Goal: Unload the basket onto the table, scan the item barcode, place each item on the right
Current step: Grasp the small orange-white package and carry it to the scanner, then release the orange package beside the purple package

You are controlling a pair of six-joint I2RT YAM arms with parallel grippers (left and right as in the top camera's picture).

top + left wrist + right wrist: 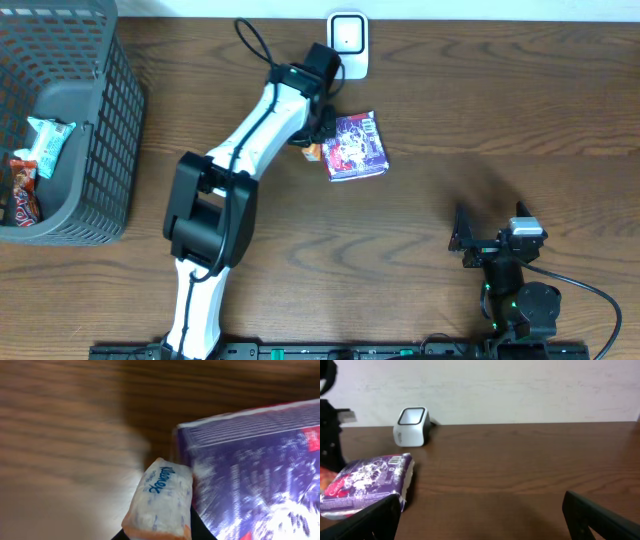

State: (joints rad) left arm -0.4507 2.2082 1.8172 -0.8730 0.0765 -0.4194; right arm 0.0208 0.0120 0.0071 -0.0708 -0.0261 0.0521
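A grey mesh basket stands at the left edge of the brown wooden table; inside it lie a pale blue-and-white packet and, just beside it on the near side, a dark red snack packet; whether the two touch cannot be told. A purple printed packet lies flat on the wood near the middle, slightly askew, well apart from the basket; a pale wall rises behind the table.
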